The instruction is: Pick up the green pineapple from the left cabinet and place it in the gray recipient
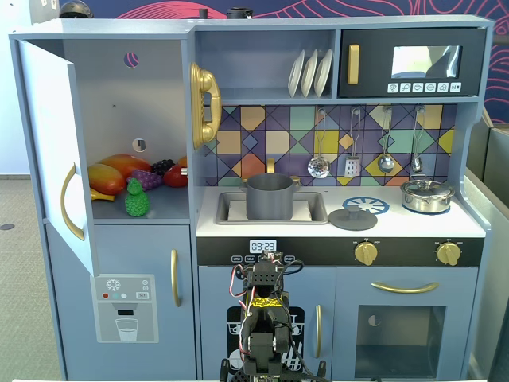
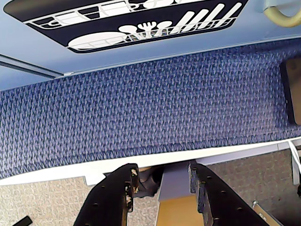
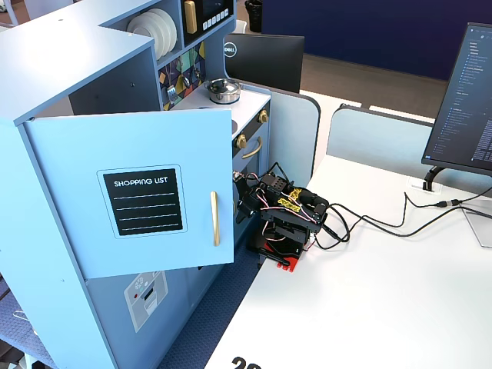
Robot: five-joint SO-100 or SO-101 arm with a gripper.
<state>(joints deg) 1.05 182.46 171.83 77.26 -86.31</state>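
The green pineapple stands at the front of the shelf in the left cabinet, whose door swings wide open; the door also shows in a fixed view. The gray recipient stands upright in the sink in the middle of the counter. My arm is folded low in front of the lower cupboards, far below both; it also shows in a fixed view. In the wrist view my gripper is open and empty, above the white table edge and blue fabric.
An orange-yellow mango, purple grapes and a red fruit lie behind the pineapple. A flat gray lid and a silver lidded pot sit right of the sink. Cables and a monitor are on the white table.
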